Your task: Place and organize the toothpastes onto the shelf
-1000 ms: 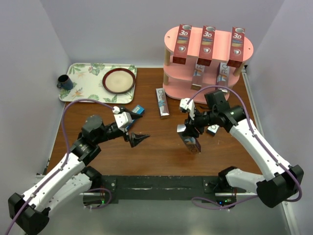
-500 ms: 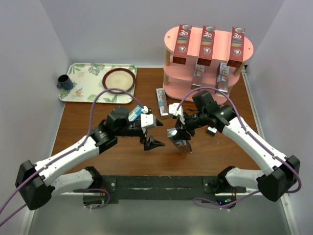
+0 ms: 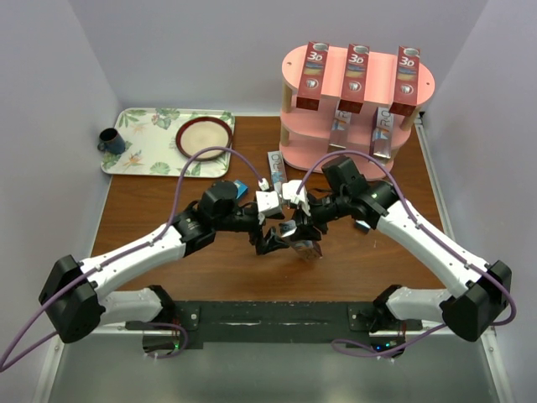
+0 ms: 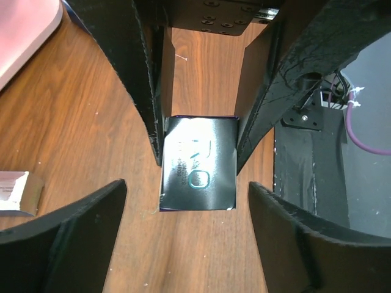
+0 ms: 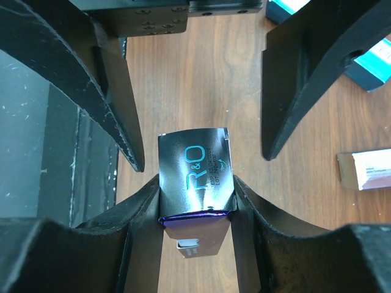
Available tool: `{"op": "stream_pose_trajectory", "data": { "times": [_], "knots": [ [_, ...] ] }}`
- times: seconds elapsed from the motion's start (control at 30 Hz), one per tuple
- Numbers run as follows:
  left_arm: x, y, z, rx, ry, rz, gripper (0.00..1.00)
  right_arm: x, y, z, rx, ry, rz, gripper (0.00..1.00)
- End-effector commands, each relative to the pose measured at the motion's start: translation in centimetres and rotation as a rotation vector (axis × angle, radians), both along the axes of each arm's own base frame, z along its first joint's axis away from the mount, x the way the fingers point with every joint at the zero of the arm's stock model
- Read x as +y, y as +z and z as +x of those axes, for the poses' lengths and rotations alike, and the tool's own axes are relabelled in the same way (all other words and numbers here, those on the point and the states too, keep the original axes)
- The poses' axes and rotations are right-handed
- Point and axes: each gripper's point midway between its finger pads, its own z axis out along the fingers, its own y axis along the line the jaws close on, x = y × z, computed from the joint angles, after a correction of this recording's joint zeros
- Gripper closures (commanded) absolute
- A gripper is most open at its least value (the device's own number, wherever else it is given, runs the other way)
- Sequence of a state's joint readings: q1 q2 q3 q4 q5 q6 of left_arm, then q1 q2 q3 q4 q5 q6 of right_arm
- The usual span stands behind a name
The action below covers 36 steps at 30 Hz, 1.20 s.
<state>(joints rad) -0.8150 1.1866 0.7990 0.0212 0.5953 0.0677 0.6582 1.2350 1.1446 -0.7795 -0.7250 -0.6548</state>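
The left gripper (image 3: pixel 270 243) has its jaws spread, untouching, around the near end of the purple toothpaste carton (image 4: pixel 198 165), which points lengthwise at it above the worktop (image 3: pixel 151 206), clenched by the right gripper (image 3: pixel 299 227).

A: Any readable print?
B: "3D" on each of the three red cartons (image 3: pixel 312 80) on the top tier of the shelf (image 3: pixel 334 65), 1 o'clock in the top view.
A: Wrist views?
B: End flap of the purple carton (image 4: pixel 198 165) reads "R&O", large teal letters. Small lines below it are too fine to read.
A: Middle tier?
B: Silver-white carton (image 3: pixel 383 133) has blue lettering, illegible.
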Motion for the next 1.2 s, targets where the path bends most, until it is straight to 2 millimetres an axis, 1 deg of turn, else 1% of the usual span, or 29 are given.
{"op": "stream_pose_trajectory", "data": {
  "times": [0.0,0.13,0.17,0.2,0.33,0.4,0.5,0.53,0.57,0.6,0.67,0.7,0.73,0.77,0.8,0.83,0.87,0.9,0.93,0.97,1.0,1.03,1.07,1.1,1.13,1.17],
  "knots": [
    [-1.2,2.3,0.6,-0.015,0.003,-0.066,0.19,1.3,2.0,0.6,-0.08,0.035,0.064,0.83],
    [-1.5,1.7,0.4,0.013,-0.01,-0.055,0.3,1.5,2.1,0.5,-0.08,0.042,0.067,0.83],
    [-1.6,1.7,0.4,0.014,-0.014,-0.057,0.36,1.5,2.1,0.5,-0.079,0.041,0.067,0.83],
    [-1.7,1.7,0.3,0.02,-0.018,-0.06,0.45,1.5,1.9,0.4,-0.077,0.045,0.064,0.83],
    [-1.9,2.2,0.3,0.008,-0.029,-0.078,0.59,1.5,1.8,0.1,-0.071,0.051,0.062,0.83],
    [-2.0,2.3,0.1,0.04,-0.025,-0.092,0.67,1.6,1.6,0.0,-0.068,0.052,0.063,0.83],
    [-2.0,2.1,0.0,0.057,-0.023,-0.103,0.78,1.6,1.3,0.0,-0.058,0.043,0.064,0.8],
    [-2.0,2.0,0.0,0.059,-0.019,-0.102,0.81,1.6,1.2,0.1,-0.059,0.041,0.064,0.76],
    [-1.8,1.6,0.0,0.066,-0.007,-0.097,0.82,1.6,1.2,0.1,-0.059,0.037,0.066,0.76],
    [-1.7,1.5,0.0,0.07,-0.001,-0.097,0.87,1.6,0.9,0.1,-0.058,0.033,0.062,0.69],
    [-1.4,1.1,0.0,0.075,0.018,-0.101,0.88,1.5,0.8,0.4,-0.063,0.01,0.061,0.54],
    [-1.3,0.9,0.0,0.077,0.03,-0.101,0.91,1.5,0.5,0.5,-0.058,0.0,0.058,0.38],
    [-0.9,0.8,0.1,0.079,0.057,-0.108,0.92,1.5,0.4,0.6,-0.06,-0.01,0.058,0.31],
    [-0.8,0.8,0.2,0.079,0.072,-0.112,0.93,1.6,0.6,0.9,-0.064,-0.03,0.07,0.26],
    [-0.6,0.7,0.3,0.08,0.088,-0.115,0.97,1.5,0.2,0.8,-0.054,-0.035,0.068,0.21],
    [-0.3,0.4,0.3,0.089,0.108,-0.122,0.99,1.6,0.2,0.8,-0.049,-0.042,0.073,0.19],
    [0.0,0.7,0.7,0.078,0.143,-0.136,1.0,1.8,0.5,0.9,-0.045,-0.055,0.09,0.17],
    [0.3,0.8,0.8,0.076,0.165,-0.146,1.0,1.8,0.2,0.8,-0.035,-0.061,0.093,0.14],
    [0.8,0.7,1.1,0.08,0.211,-0.161,1.0,2.1,0.5,1.1,-0.051,-0.069,0.115,0.13],
    [1.1,0.5,1.3,0.083,0.235,-0.167,1.0,2.0,0.1,1.0,-0.029,-0.089,0.117,0.12],
    [1.4,0.5,1.5,0.085,0.263,-0.175,1.0,1.9,0.4,1.3,-0.046,-0.116,0.125,0.08],
    [1.9,-0.2,1.6,0.11,0.303,-0.181,1.0,1.8,0.5,1.6,-0.057,-0.139,0.133,0.07],
    [2.6,0.3,2.2,0.1,0.363,-0.207,1.0,1.9,0.4,2.0,-0.067,-0.173,0.152,0.06],
    [3.1,0.4,2.5,0.102,0.402,-0.222,1.0,1.6,1.1,2.2,-0.097,-0.197,0.179,0.05],
    [4.2,0.6,3.0,0.124,0.485,-0.269,1.0,1.4,1.8,3.5,-0.158,-0.263,0.204,0.04],
    [4.7,0.7,3.2,0.137,0.521,-0.298,1.0,1.0,0.8,3.6,-0.144,-0.304,0.196,0.04]
  ]
}}
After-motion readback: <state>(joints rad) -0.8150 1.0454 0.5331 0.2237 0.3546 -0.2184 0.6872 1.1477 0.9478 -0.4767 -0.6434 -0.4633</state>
